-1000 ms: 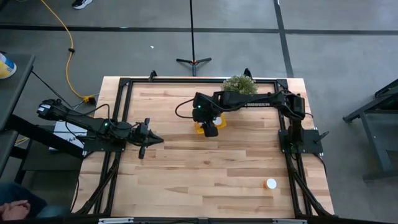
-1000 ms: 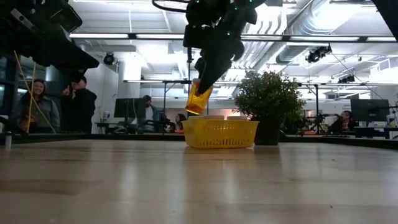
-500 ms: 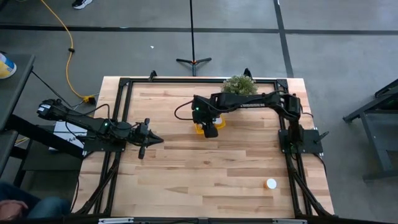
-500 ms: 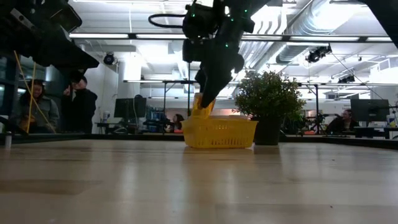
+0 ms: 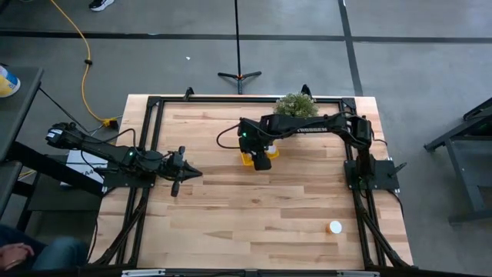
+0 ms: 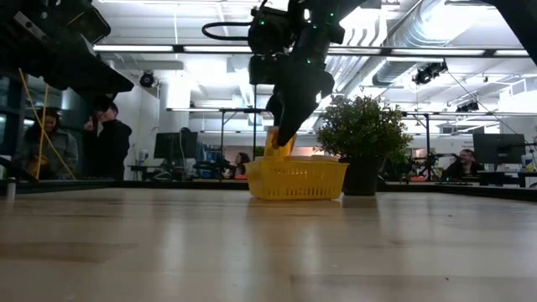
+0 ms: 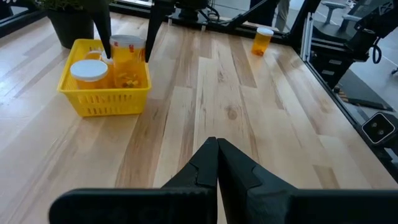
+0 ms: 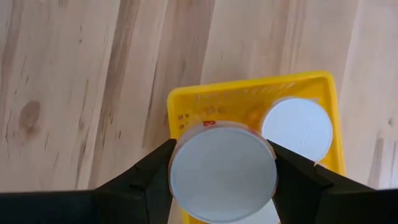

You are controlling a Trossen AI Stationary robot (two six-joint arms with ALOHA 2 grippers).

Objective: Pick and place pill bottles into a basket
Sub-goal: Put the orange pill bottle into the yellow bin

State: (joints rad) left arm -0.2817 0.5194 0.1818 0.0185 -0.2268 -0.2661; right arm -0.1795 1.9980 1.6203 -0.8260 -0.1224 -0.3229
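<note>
The yellow basket (image 7: 106, 99) stands far of the table's middle, beside a potted plant (image 6: 362, 130); it also shows in the high view (image 5: 247, 160). My right gripper (image 5: 261, 160) is over the basket, shut on an orange pill bottle (image 7: 127, 62) with a white cap. A second bottle (image 7: 90, 71) stands upright in the basket next to it. Another bottle (image 5: 334, 227) stands on the table at the near right. My left gripper (image 7: 216, 149) is shut and empty, above the table's left side (image 5: 192, 172). My right gripper pinches the bottle between its two fingers (image 8: 155, 171) at the sides of its white cap (image 8: 222, 171). The fingers come from above, pointing down. The bottle stands about upright, its orange body (image 7: 129, 71) down inside the basket; whether its bottom rests on the floor is hidden by the basket's wall.
The plant (image 5: 296, 104) stands just far and right of the basket, close to my right arm. A black frame (image 5: 154, 104) runs around the table. People (image 6: 50, 138) stand in the room behind. Bare wood lies between the basket and the near edge.
My right gripper has gone down toward the basket with the bottle. The bottle hung tilted above the basket's rim and now stands lower, its body inside the basket.
</note>
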